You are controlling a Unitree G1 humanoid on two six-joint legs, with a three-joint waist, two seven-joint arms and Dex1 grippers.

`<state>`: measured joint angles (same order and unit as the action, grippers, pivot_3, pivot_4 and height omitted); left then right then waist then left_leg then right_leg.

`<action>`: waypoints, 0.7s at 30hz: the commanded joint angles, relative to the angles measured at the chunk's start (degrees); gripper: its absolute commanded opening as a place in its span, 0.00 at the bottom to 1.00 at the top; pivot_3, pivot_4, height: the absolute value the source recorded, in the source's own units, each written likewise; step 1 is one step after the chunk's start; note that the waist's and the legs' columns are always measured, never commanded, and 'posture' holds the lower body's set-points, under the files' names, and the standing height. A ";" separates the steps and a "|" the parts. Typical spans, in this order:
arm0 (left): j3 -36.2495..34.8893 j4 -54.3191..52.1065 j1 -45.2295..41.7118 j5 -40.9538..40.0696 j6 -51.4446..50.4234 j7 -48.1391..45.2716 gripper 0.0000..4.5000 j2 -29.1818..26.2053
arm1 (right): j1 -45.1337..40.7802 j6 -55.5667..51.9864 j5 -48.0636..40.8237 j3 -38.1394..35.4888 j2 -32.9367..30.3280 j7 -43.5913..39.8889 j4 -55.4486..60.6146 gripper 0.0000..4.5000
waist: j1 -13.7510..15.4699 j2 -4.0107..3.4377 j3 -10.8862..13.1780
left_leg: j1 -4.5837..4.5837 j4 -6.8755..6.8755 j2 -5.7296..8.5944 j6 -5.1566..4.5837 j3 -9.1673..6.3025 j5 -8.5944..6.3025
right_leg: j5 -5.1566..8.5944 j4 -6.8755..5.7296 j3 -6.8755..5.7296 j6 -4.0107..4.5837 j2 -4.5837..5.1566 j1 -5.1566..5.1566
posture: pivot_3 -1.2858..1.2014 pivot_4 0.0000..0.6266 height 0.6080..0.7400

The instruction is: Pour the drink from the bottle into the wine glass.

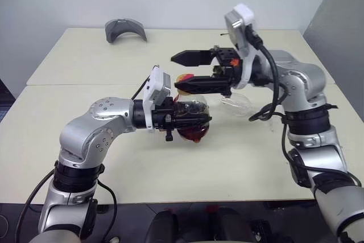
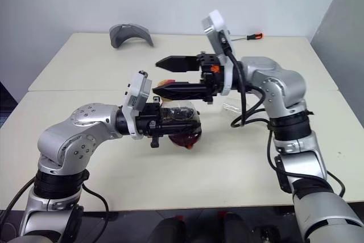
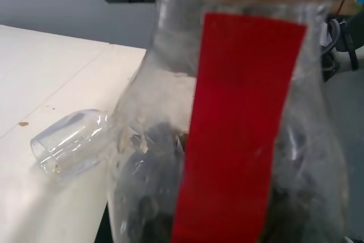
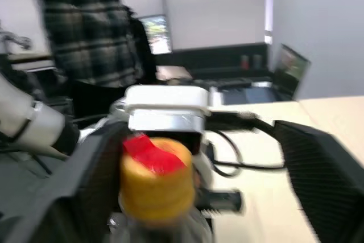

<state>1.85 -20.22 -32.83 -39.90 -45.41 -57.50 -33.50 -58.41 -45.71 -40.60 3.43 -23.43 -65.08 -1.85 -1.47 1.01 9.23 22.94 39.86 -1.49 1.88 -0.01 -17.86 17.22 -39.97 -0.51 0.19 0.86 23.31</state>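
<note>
The left gripper (image 1: 196, 119) is clamped on the bottle (image 1: 192, 124), held above the table (image 1: 239, 163) with dark drink (image 1: 193, 134) in its body. The yellow-red cap (image 4: 156, 177) sits between the spread fingers of the right gripper (image 1: 185, 71), untouched by either. Beyond, the wine glass (image 1: 236, 104) lies on its side on the table. A grey object (image 1: 125, 29) rests at the far edge. A person in a plaid shirt (image 4: 91, 27) stands in the room.

Bottle (image 3: 227, 140) clear, red strip label; cap (image 4: 156, 177) yellow-red; drink (image 2: 185, 136) dark brown; table (image 1: 85, 61) cream.
</note>
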 commanded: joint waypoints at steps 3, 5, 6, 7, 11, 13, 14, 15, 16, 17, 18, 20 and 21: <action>-1.47 2.24 -0.14 1.10 3.61 0.51 0.29 -0.23 | 4.54 -3.53 -2.64 -5.65 -2.92 8.77 11.72 0.98 | -0.04 0.00 0.00 | 0.00 -0.01 0.00 -0.01 0.01 0.00 | 0.00 -0.02 0.01 0.00 0.00 0.00 | 0.52 0.24 1.00; -0.93 4.12 -0.78 1.96 4.79 0.62 0.29 0.31 | 6.40 -3.67 -2.11 -6.27 -3.15 12.25 15.29 0.98 | -0.21 0.00 0.00 | -0.01 -0.02 -0.02 -0.04 0.00 -0.02 | 0.00 -0.02 0.00 0.00 -0.02 0.00 | 0.52 0.24 1.00; -0.53 5.26 -1.26 2.53 5.46 0.60 0.29 0.71 | 7.25 -3.63 -1.33 -6.33 -3.15 14.30 16.92 0.98 | -0.23 -0.01 0.01 | -0.02 -0.03 -0.02 -0.03 0.01 -0.02 | 0.00 -0.03 0.01 0.00 -0.02 0.00 | 0.52 0.24 1.00; -0.13 6.24 -1.66 3.09 6.12 0.45 0.29 1.02 | 7.91 -2.93 -0.29 -6.09 -3.15 15.81 18.19 0.98 | -0.17 -0.01 0.01 | -0.03 -0.05 -0.02 -0.04 0.00 -0.02 | 0.00 -0.03 0.00 0.00 -0.03 0.01 | 0.52 0.24 1.00; 1.30 10.12 -3.23 5.31 8.76 -0.59 0.29 2.22 | 9.07 -1.58 1.81 -4.45 -2.93 19.54 20.96 0.98 | -0.09 -0.01 0.01 | -0.01 -0.03 0.02 -0.07 0.02 -0.04 | 0.00 -0.01 0.02 0.00 -0.02 0.00 | 0.52 0.24 1.00; 1.98 11.95 -4.07 6.27 9.99 -1.14 0.29 2.76 | 8.95 -1.37 2.92 -3.64 -2.08 21.72 21.39 0.98 | -0.07 -0.01 0.01 | -0.01 -0.02 0.01 -0.05 0.02 -0.03 | 0.00 -0.01 0.01 0.00 -0.02 0.00 | 0.52 0.24 1.00; 2.27 12.69 -4.43 6.67 10.54 -1.33 0.29 3.10 | 8.82 -0.86 3.91 -3.10 -1.55 23.00 21.21 0.98 | -0.09 -0.01 0.01 | -0.01 -0.02 0.01 -0.03 0.02 -0.02 | 0.00 -0.01 0.01 0.00 -0.02 0.00 | 0.52 0.24 1.00; 2.50 13.33 -4.75 7.08 11.12 -1.23 0.29 3.61 | 8.78 -0.57 4.37 -2.73 -1.03 23.90 21.09 0.98 | -0.11 -0.01 0.01 | -0.01 -0.02 0.01 -0.01 0.02 -0.01 | 0.00 -0.01 0.01 0.00 -0.02 0.00 | 0.52 0.24 1.00; 2.73 13.77 -4.95 7.43 11.56 -1.10 0.29 4.12 | 8.88 -0.25 4.79 -2.20 -0.72 24.24 21.15 0.98 | -0.11 -0.01 0.01 | -0.02 -0.02 0.01 0.00 0.02 0.00 | 0.00 -0.01 0.02 0.00 -0.02 0.00 | 0.52 0.24 1.00; 2.96 13.84 -4.93 7.67 11.80 -1.14 0.29 4.51 | 9.03 0.09 4.87 -1.71 -0.51 24.06 21.39 0.98 | -0.11 -0.01 0.01 | -0.01 -0.03 0.01 0.00 0.03 0.00 | 0.00 -0.01 0.02 0.00 -0.02 0.00 | 0.52 0.24 1.00; 3.12 13.64 -4.78 7.73 11.86 -1.21 0.29 4.74 | 9.08 0.07 4.68 -1.40 -0.25 24.05 21.61 0.98 | -0.10 -0.01 0.01 | -0.01 -0.03 0.01 0.00 0.02 0.00 | 0.00 -0.01 0.01 0.00 -0.02 0.00 | 0.52 0.24 1.00; 3.41 13.04 -4.50 7.58 11.75 -1.49 0.29 4.90 | 8.75 0.35 4.85 -0.66 0.28 24.38 21.69 0.98 | -0.10 -0.01 0.01 | 0.00 -0.02 0.01 0.00 0.03 0.00 | 0.00 0.00 0.02 0.00 -0.02 0.00 | 0.52 0.24 1.00; 3.56 12.89 -4.44 7.55 11.75 -1.57 0.29 4.88 | 8.48 0.44 4.82 -0.36 0.61 24.45 21.60 0.98 | -0.11 -0.01 0.01 | 0.00 -0.02 0.01 0.00 0.03 0.00 | 0.00 0.00 0.03 0.00 -0.02 0.00 | 0.52 0.24 1.00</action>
<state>5.99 -5.03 -36.30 -32.10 -34.78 -58.36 -28.81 -48.83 -46.66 -35.65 3.19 -23.34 -41.01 17.76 -1.58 1.00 9.23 22.93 39.83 -1.48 1.88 0.01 -17.86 17.23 -39.98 -0.49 0.19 0.84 23.32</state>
